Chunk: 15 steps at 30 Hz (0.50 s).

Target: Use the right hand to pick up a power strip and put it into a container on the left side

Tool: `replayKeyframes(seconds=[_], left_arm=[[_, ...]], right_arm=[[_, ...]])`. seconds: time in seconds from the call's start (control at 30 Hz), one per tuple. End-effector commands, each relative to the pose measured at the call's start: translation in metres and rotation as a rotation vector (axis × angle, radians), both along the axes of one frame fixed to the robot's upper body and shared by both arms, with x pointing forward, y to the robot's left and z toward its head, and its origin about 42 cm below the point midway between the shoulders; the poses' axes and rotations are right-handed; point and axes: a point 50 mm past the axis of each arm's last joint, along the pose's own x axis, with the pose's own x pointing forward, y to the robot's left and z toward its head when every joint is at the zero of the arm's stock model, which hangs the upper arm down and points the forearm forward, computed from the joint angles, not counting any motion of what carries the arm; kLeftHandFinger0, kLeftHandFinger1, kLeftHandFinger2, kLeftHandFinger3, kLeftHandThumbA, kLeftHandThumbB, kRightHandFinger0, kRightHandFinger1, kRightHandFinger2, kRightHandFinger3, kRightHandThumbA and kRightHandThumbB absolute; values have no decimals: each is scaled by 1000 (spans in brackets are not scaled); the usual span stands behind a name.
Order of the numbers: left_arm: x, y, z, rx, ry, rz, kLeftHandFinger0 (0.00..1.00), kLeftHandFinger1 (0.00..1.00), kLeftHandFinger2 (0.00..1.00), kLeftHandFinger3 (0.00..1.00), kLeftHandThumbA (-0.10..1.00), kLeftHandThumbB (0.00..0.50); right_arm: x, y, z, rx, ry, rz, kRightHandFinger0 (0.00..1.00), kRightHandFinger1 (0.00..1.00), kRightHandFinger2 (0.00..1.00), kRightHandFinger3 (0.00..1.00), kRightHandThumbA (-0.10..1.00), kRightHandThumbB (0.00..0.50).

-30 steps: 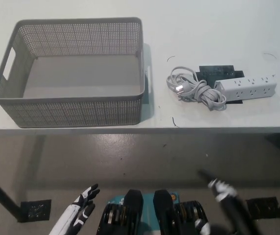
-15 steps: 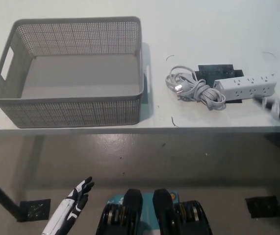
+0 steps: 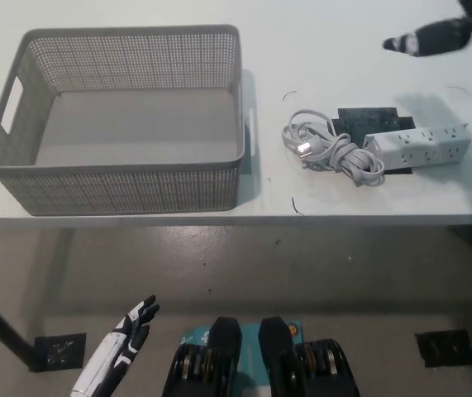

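Strip mid right, on a black mat, cable coiled beside it.
Basket upper left; right hand blurred, grip unclear; left hand released, lower left.

The left hand is white with black fingers; the right hand is black and blurred.

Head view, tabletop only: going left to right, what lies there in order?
Gray basket → coiled gray cord → white power strip, lying partly on a dark mat. The black right hand hovers above the table's far right.
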Motion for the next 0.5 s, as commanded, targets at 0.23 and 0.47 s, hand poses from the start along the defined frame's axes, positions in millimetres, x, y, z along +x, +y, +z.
replayKeyframes(seconds=[0.23,0.47], left_arm=[[20,12,30,0,-151,-38,1000,1000,1000,1000,1000,398],[21,13,32,4,-159,-39,1000,1000,1000,1000,1000,368]], right_arm=[[96,75,59,-397,578,-112,1000,1000,1000,1000,1000,420],[98,89,45,-460,617,-155,1000,1000,1000,1000,1000,379]])
